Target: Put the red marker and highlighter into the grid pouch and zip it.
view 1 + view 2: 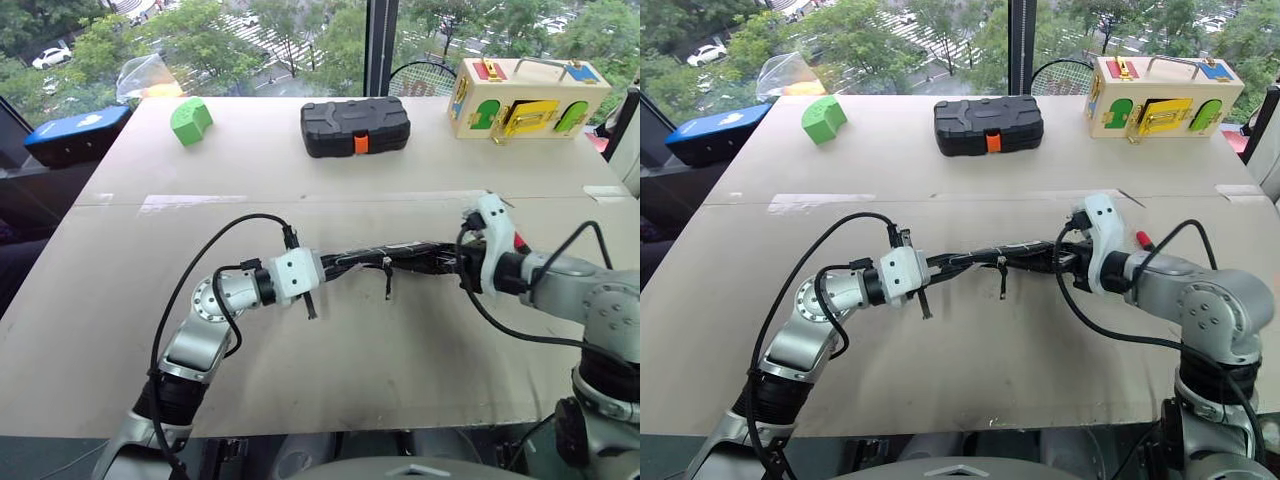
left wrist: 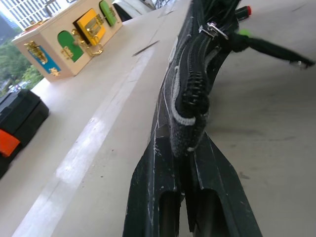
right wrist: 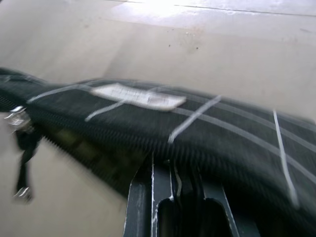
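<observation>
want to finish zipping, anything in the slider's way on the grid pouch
Not that I can see: past the metal slider on the black white-gridded fabric pouch, the red marker tip and a bit of lime-green highlighter show on the table beyond the pouch, not in the slider's path.

No legible text anywhere.

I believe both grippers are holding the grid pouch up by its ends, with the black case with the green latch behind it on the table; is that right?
Not quite: the latch on the black case is orange, as the left eye view shows. The rest stands: the left gripper and right gripper hold the grid pouch by its ends.
</observation>
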Robot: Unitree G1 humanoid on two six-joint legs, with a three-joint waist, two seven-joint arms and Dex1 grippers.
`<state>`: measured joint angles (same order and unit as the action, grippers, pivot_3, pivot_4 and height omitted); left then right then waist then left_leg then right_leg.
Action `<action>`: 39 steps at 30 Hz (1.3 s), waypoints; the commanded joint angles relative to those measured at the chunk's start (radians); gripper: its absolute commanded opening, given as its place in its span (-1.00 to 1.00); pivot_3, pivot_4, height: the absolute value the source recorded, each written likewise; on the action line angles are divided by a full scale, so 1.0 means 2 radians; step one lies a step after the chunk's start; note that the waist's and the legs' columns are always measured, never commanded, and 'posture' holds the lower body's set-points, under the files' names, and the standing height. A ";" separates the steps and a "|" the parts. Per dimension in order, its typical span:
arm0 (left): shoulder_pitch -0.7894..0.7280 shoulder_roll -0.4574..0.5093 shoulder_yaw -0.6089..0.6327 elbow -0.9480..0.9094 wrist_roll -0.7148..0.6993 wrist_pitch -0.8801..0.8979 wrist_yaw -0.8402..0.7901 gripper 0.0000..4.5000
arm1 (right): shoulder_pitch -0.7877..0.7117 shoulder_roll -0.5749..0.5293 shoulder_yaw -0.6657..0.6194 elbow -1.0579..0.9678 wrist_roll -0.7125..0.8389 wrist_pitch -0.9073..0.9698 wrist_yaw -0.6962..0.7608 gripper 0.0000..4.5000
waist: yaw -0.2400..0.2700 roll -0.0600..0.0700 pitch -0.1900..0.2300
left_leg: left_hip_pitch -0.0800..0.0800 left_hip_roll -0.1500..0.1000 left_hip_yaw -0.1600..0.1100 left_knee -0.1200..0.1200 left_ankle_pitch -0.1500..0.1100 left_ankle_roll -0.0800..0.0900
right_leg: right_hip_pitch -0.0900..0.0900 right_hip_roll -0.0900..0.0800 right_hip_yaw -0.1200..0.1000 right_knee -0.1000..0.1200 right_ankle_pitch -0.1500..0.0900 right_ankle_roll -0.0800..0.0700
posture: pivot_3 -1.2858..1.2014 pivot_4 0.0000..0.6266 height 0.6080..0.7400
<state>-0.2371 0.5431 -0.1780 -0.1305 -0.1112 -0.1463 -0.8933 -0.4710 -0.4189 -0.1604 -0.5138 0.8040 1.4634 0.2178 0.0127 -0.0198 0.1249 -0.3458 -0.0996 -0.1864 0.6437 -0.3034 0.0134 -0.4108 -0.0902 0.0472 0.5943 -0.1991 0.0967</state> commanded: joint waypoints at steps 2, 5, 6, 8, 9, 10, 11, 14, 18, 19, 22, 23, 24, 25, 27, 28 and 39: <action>-0.007 -0.006 -0.002 -0.023 -0.013 0.008 -0.002 -1.00 | -0.028 -0.120 0.233 -0.037 -0.158 -0.180 0.070 -0.98 | 0.000 0.001 0.000 | 0.000 0.000 0.001 0.000 0.000 0.000 | 0.000 0.000 0.000 0.000 0.000 0.000 | 0.03 -0.52 1.00; -0.012 -0.005 0.000 -0.017 -0.011 0.017 0.000 -1.00 | -0.043 -0.208 0.376 -0.023 -0.297 -0.319 0.137 -0.98 | 0.000 0.000 0.000 | 0.000 0.000 0.001 0.001 0.000 0.000 | 0.000 0.000 -0.002 -0.001 0.000 0.000 | 0.03 -0.52 1.00; -0.014 -0.005 -0.001 -0.015 -0.009 0.018 -0.001 -1.00 | -0.050 -0.225 0.406 -0.011 -0.336 -0.357 0.156 -0.98 | -0.001 0.000 0.000 | 0.000 0.000 0.001 0.001 0.000 0.000 | 0.000 0.000 -0.002 -0.001 0.000 0.000 | 0.03 -0.52 1.00; -0.015 -0.004 -0.002 -0.014 -0.006 0.021 -0.001 -1.00 | -0.059 -0.240 0.432 0.014 -0.389 -0.416 0.180 -0.88 | -0.002 0.000 0.000 | 0.000 0.000 0.002 0.001 0.000 0.000 | 0.000 0.000 -0.002 -0.001 0.000 0.000 | 0.03 -0.52 1.00; -0.014 -0.003 -0.002 -0.014 -0.005 0.022 0.000 -1.00 | -0.061 -0.242 0.436 0.024 -0.406 -0.435 0.191 -0.71 | -0.002 0.000 0.000 | 0.000 0.000 0.002 0.002 0.000 0.000 | 0.000 0.000 -0.002 0.000 0.000 0.000 | 0.03 -0.52 1.00; -0.014 -0.003 -0.002 -0.015 -0.004 0.024 0.000 -1.00 | -0.063 -0.244 0.437 0.031 -0.418 -0.450 0.201 -0.62 | -0.002 0.000 0.000 | 0.000 0.000 0.002 0.002 0.000 0.000 | 0.000 0.000 -0.002 0.000 0.000 0.001 | 0.03 -0.52 1.00; -0.012 -0.002 -0.002 -0.016 -0.002 0.027 0.003 -1.00 | -0.062 -0.244 0.432 0.035 -0.427 -0.458 0.209 -0.42 | -0.002 0.000 0.000 | 0.000 0.000 0.002 0.002 0.000 0.000 | 0.001 0.000 -0.002 0.000 0.000 0.001 | 0.03 -0.52 1.00; -0.008 0.002 0.004 -0.016 0.005 0.035 0.012 -1.00 | -0.060 -0.245 0.415 0.042 -0.460 -0.474 0.226 0.26 | 0.000 0.000 0.000 | 0.000 0.000 0.002 0.002 0.000 0.000 | 0.001 0.000 -0.002 0.000 0.000 0.000 | 0.03 -0.52 1.00; -0.006 0.009 0.013 -0.012 0.016 0.037 0.023 -1.00 | -0.051 -0.255 0.391 0.045 -0.491 -0.490 0.245 0.97 | 0.001 0.000 0.000 | 0.000 0.000 0.002 0.002 0.000 0.000 | 0.001 0.000 -0.002 0.000 0.000 0.000 | 0.03 -0.52 1.00; -0.008 0.010 0.014 -0.010 0.016 0.037 0.024 -1.00 | -0.048 -0.257 0.382 0.046 -0.496 -0.492 0.247 0.97 | 0.001 0.000 0.000 | 0.000 0.000 0.002 0.002 0.000 0.000 | 0.001 0.000 -0.002 0.000 0.000 0.000 | 0.03 -0.52 1.00; -0.015 0.013 0.015 -0.006 0.017 0.039 0.026 -1.00 | -0.035 -0.261 0.350 0.038 -0.493 -0.489 0.264 0.97 | 0.001 0.000 0.000 | 0.000 0.000 0.002 0.002 0.000 0.000 | 0.001 0.000 -0.001 0.000 0.000 0.000 | 0.03 -0.52 1.00; -0.018 0.015 0.015 -0.003 0.018 0.039 0.026 -1.00 | -0.029 -0.264 0.338 0.033 -0.487 -0.488 0.270 0.97 | 0.002 0.000 0.000 | 0.000 0.000 0.002 0.002 0.000 0.000 | 0.001 0.000 -0.001 0.000 0.000 0.000 | 0.03 -0.52 1.00; -0.022 0.016 0.015 0.000 0.021 0.040 0.027 -1.00 | -0.022 -0.271 0.322 0.026 -0.479 -0.490 0.280 0.97 | 0.002 0.000 0.000 | -0.001 0.000 0.002 0.002 0.000 0.000 | 0.001 0.000 -0.002 0.000 0.000 0.000 | 0.03 -0.52 1.00; -0.026 0.018 0.014 0.004 0.024 0.041 0.028 -1.00 | -0.016 -0.273 0.303 0.018 -0.465 -0.483 0.289 0.97 | 0.002 0.000 0.000 | -0.001 0.000 0.002 0.002 0.000 0.000 | 0.001 0.000 -0.002 0.000 0.000 0.000 | 0.03 -0.52 1.00; -0.032 0.021 0.014 0.010 0.026 0.039 0.028 -1.00 | -0.002 -0.265 0.258 -0.003 -0.426 -0.447 0.304 0.97 | 0.002 0.000 0.000 | -0.001 0.000 0.002 0.002 0.000 0.000 | 0.001 0.000 -0.002 -0.001 0.000 0.000 | 0.03 -0.52 1.00; -0.035 0.022 0.015 0.013 0.027 0.039 0.028 -1.00 | 0.006 -0.258 0.228 -0.016 -0.399 -0.418 0.308 0.97 | 0.002 0.000 0.000 | -0.001 0.000 0.002 0.002 0.000 0.000 | 0.001 0.000 -0.002 -0.001 0.000 0.000 | 0.03 -0.52 1.00; -0.039 0.037 0.029 0.030 0.036 0.031 0.041 -1.00 | 0.077 -0.124 -0.051 -0.130 -0.256 -0.077 0.220 0.97 | 0.003 0.000 0.000 | -0.001 0.001 0.000 0.002 0.000 0.000 | 0.001 0.000 -0.001 0.000 0.000 0.000 | 0.03 -0.52 1.00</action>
<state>-0.3088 0.6116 -0.1432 -0.0630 -0.0402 -0.0751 -0.8232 -0.2996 -0.7081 -0.1825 -0.7146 0.2733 1.1788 0.7154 0.0195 -0.0208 0.1244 -0.3471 -0.0985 -0.1869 0.6475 -0.3035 0.0132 -0.4097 -0.0905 0.0446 0.5936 -0.1980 0.0963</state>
